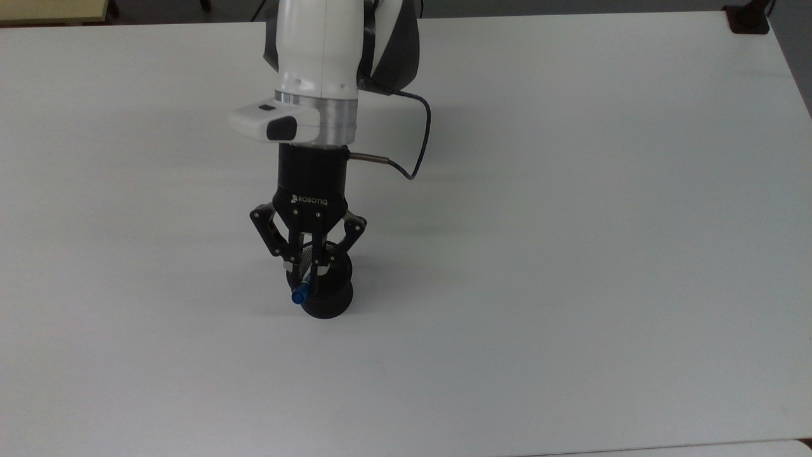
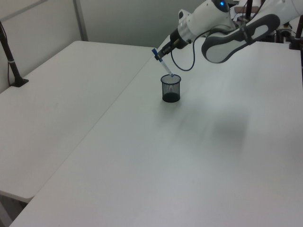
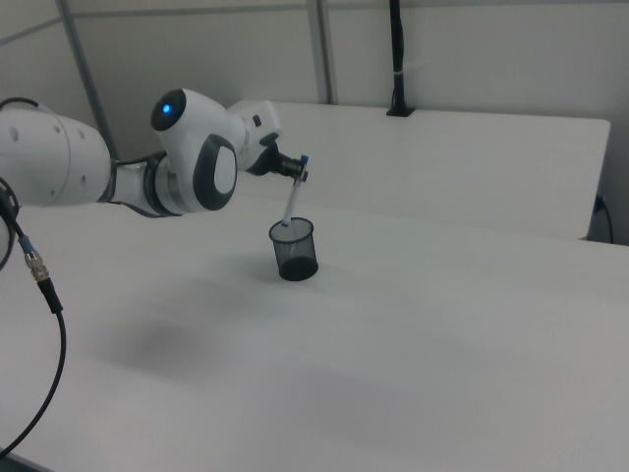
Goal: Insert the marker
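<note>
My jaws hold the marker [image 2: 163, 66] tilted. Its low end is at the rim of the cup [image 2: 171, 88] on the bench [image 2: 199, 156].

White-barrelled marker [image 2: 164, 68] with blue cap and blue end; black mesh cup [image 2: 170, 88]. Black gripper [image 1: 308, 266] on a white and silver arm [image 1: 317, 57]. Plain white table [image 1: 571, 254].

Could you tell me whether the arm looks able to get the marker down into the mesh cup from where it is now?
Probably yes: the gripper holds the marker tilted, its lower end at the cup's open, unobstructed mouth.
</note>
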You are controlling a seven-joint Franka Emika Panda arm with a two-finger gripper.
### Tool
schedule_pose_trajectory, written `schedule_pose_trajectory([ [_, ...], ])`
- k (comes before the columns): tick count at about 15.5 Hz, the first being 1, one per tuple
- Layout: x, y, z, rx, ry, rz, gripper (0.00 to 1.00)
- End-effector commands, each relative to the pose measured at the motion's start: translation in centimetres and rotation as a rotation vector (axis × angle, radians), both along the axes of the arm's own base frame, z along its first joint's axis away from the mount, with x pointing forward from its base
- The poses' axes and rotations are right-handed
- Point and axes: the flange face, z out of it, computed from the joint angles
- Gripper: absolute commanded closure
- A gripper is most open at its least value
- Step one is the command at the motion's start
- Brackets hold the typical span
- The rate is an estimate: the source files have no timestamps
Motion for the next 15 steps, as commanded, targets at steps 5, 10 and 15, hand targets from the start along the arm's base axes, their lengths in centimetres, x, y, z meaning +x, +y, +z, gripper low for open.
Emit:
schedule_pose_trajectory([
  [5,0.4,0.3,-2.5,0.001,-0.028,0.001,1.00],
  [10,0.5,-0.4,-2.7,0.007,-0.027,-0.018,0.09],
  [15,0.5,-0.6,-2.0,0.047,-0.038,-0.055,0.00],
])
